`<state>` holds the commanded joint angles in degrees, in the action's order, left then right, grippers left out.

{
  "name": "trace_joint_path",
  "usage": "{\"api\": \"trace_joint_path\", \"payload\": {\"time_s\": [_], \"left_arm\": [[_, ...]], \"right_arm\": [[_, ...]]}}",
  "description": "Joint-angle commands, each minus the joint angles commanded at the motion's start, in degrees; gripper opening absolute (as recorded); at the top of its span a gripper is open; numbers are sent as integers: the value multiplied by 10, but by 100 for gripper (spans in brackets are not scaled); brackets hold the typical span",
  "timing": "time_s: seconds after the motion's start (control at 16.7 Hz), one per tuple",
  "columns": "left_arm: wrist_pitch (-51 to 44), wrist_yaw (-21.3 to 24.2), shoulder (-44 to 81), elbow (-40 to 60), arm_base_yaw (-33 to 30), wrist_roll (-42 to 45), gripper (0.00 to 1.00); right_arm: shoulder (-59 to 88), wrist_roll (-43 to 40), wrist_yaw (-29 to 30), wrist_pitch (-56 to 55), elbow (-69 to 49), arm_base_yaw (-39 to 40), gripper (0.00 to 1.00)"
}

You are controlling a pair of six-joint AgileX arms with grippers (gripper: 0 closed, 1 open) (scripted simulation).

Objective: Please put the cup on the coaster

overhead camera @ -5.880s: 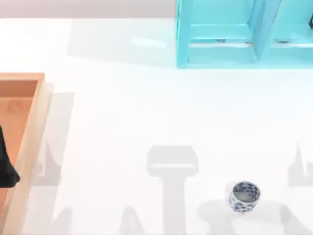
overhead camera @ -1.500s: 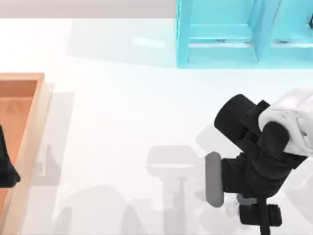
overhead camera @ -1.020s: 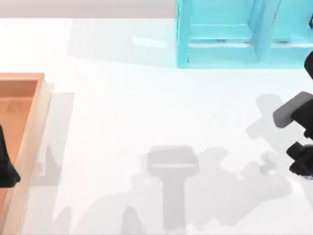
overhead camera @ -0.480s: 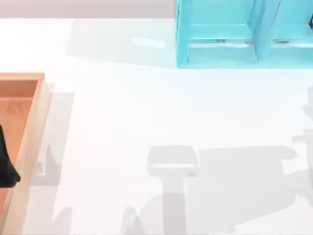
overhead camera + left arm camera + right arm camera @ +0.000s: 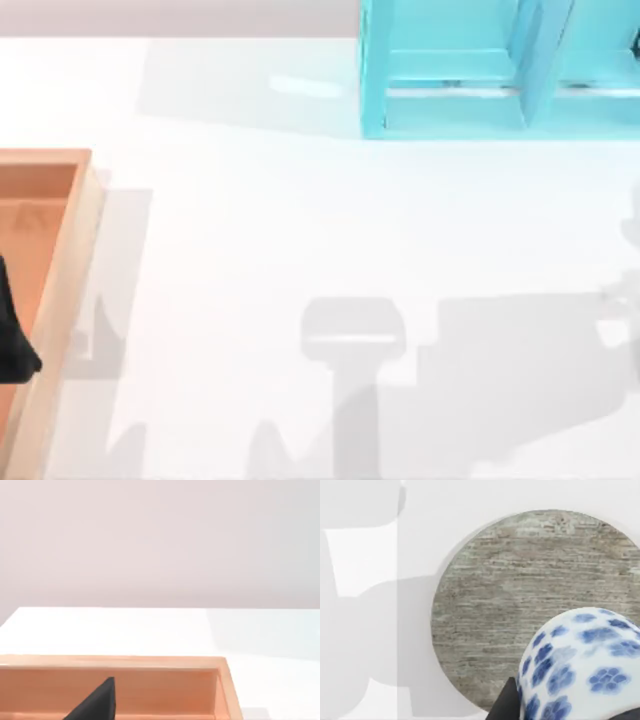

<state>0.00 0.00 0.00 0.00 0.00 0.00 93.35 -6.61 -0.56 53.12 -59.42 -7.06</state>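
Note:
In the right wrist view the cup [image 5: 580, 660], white with blue flowers, sits close to the camera. My right gripper [image 5: 567, 712] is shut on it, with a dark finger [image 5: 505, 702] against its side. Below it lies the coaster [image 5: 520, 595], a round grey wood-grain disc on the white table. The cup hangs over the coaster's edge and looks held above it. My left gripper [image 5: 10, 345] is parked over the wooden tray at the table's left edge, and its dark tip [image 5: 95, 702] appears in the left wrist view.
An open wooden tray [image 5: 60, 280] stands at the left side of the table, and its far wall [image 5: 150, 690] is seen from the left wrist. A turquoise shelf unit [image 5: 450, 70] stands at the back right. Arm shadows lie across the front right of the table.
The right arm came down on the cup at the front right, took it and carried it off past the top view's right edge. Since half a second ago only its shadow has shifted.

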Motion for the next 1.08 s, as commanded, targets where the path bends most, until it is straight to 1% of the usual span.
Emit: {"api": "trace_joint_path", "payload": {"time_s": [0.24, 0.54, 1.08], "left_arm": [[0, 0, 0, 0, 0, 0, 100], [0, 0, 0, 0, 0, 0, 100], [0, 0, 0, 0, 0, 0, 100]], "right_arm": [[30, 2, 0, -80, 47, 0, 0], [33, 3, -1, -88, 53, 0, 0], [33, 3, -1, -88, 53, 0, 68]]}}
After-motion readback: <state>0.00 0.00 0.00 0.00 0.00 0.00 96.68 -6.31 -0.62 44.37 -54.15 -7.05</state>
